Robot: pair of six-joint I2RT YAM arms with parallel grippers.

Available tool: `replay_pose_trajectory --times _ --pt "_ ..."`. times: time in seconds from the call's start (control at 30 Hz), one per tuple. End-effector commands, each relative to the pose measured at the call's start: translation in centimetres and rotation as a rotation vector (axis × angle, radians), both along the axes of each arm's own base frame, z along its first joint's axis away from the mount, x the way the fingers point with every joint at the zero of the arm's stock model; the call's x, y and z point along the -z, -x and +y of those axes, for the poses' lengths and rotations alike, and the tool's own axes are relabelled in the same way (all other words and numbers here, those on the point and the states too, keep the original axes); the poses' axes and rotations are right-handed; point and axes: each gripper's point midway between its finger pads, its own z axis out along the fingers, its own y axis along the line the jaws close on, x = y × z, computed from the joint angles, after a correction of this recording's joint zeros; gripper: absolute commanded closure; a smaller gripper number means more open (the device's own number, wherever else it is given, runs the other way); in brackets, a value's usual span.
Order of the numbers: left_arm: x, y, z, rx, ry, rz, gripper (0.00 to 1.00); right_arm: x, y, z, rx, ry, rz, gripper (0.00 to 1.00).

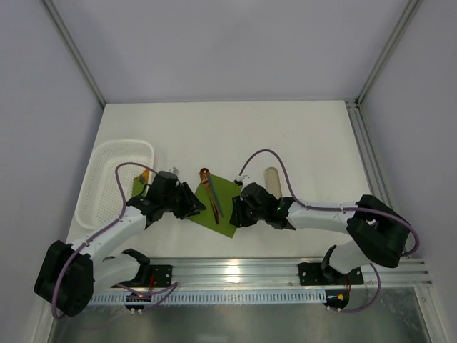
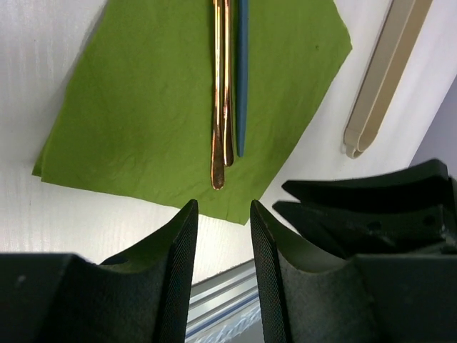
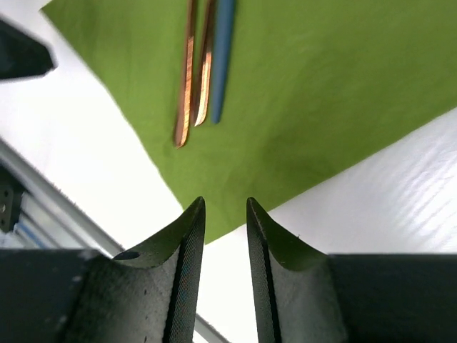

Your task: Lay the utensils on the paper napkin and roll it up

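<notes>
The olive-green paper napkin lies flat on the table between my two grippers. On it lie two copper-brown utensils side by side, with a slim blue piece next to them. In the left wrist view the copper handles end near the napkin's near edge. My left gripper is open a narrow gap and empty, just short of that edge. My right gripper is also open a narrow gap and empty, at the napkin's opposite corner. The utensils also show in the right wrist view.
A white mesh basket stands at the left. A pale beige oblong piece lies right of the napkin and shows in the left wrist view. A bit of green shows behind the left wrist. The metal rail runs along the near edge.
</notes>
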Motion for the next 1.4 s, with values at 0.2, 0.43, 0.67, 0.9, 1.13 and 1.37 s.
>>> replay_pose_trajectory --times 0.2,0.43,0.67,0.9,1.13,1.37 --pt "1.6 -0.9 0.1 -0.011 -0.021 -0.03 0.65 -0.4 3.5 1.8 -0.042 -0.125 0.028 0.63" --pt "3.8 -0.7 0.7 -0.016 -0.067 -0.002 0.66 0.6 3.9 0.8 -0.027 -0.074 0.03 0.63" --pt "5.1 -0.5 0.9 -0.027 -0.086 0.024 0.68 1.2 4.4 1.7 -0.051 -0.09 0.055 0.63" --pt "5.6 -0.3 1.2 -0.034 -0.099 0.044 0.71 1.2 4.3 2.4 -0.071 -0.103 0.051 0.63" --pt "5.6 -0.2 1.2 -0.033 -0.099 0.042 0.72 1.7 3.9 3.5 -0.07 -0.118 0.057 0.63" --pt "5.6 0.0 1.3 -0.031 -0.101 0.044 0.72 2.5 2.7 3.1 -0.023 -0.053 0.027 0.64"
